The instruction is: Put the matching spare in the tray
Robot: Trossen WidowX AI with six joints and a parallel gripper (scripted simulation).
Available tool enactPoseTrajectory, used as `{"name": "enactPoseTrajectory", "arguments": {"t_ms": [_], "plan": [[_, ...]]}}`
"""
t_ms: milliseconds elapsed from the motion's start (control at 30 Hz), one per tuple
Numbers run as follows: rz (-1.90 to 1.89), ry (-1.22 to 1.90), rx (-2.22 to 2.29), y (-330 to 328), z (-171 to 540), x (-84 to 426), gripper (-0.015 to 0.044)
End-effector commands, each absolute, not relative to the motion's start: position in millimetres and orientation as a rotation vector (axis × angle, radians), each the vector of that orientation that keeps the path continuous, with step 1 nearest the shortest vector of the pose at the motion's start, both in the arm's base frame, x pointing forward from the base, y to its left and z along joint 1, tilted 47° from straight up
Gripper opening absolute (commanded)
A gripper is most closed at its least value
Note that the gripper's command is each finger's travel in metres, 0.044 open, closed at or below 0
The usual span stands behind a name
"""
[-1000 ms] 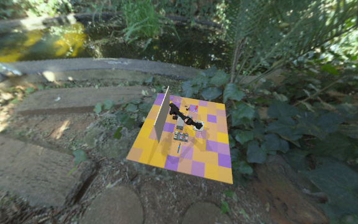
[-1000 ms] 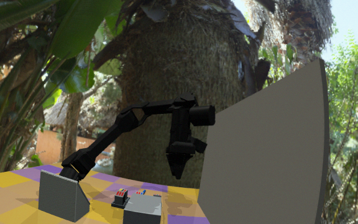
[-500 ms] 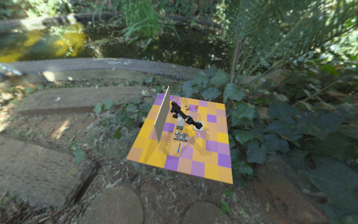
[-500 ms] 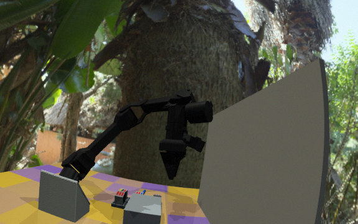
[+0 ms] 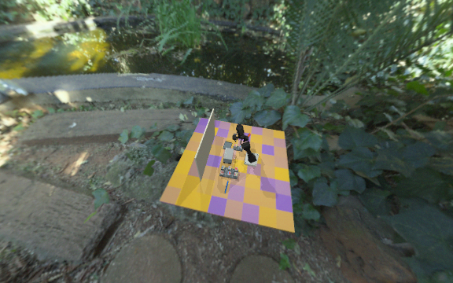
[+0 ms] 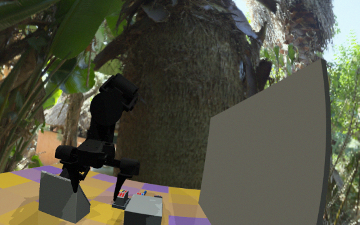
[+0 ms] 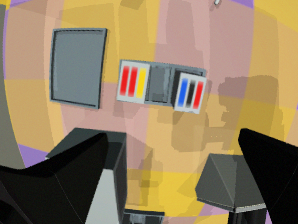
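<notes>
The grey tray (image 7: pixel 77 67) (image 5: pixel 227 145) lies empty at the upper left of the wrist view. Beside it a small rack (image 7: pixel 159 85) carries a spare with red, red and yellow bars (image 7: pixel 133 82) and a spare with blue, black and red bars (image 7: pixel 190 93), with a gap between them. A large grey box (image 7: pixel 119 155) (image 6: pixel 144 206) (image 5: pixel 228 155) stands by the left finger; no code on it is readable. Another rack (image 7: pixel 144 214) (image 5: pixel 228 172) shows partly at the bottom. My gripper (image 7: pixel 176 138) (image 6: pixel 95 195) is open and empty, above the mat and short of the small rack.
A tall grey panel (image 5: pixel 205 147) (image 6: pixel 264 150) stands upright beyond the box. A wedge-shaped grey block (image 7: pixel 225 182) (image 6: pixel 58 200) is by the right finger in the wrist view. A thin blue stick (image 5: pixel 226 186) lies beyond the larger rack.
</notes>
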State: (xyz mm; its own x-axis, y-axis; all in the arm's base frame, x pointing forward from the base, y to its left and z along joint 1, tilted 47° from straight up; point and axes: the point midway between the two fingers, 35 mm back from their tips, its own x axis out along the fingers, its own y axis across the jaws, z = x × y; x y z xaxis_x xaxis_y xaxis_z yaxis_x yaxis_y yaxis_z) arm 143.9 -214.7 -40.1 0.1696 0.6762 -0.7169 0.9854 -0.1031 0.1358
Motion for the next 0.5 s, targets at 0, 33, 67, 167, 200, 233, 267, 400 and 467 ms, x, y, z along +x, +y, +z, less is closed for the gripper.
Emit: {"name": "enactPoseTrajectory", "arguments": {"t_ms": [0,33,67,167,200,233,267,400,467], "plan": [[-0.804,1.577,1.992,-202,-53,121,0.044],[-0.804,1.577,1.992,-202,-53,121,0.044],[-0.804,1.577,1.992,-202,-53,121,0.044],[-0.804,1.577,1.992,-202,-53,121,0.044],[-0.804,1.577,1.992,-202,-53,121,0.044],[-0.804,1.577,1.992,-200,-55,121,0.0414],[-0.804,1.577,1.992,-198,-59,122,0.0387],[-0.803,1.577,1.993,-178,-82,125,0.03],[-0.803,1.577,1.993,-176,-84,125,0.03]]}}
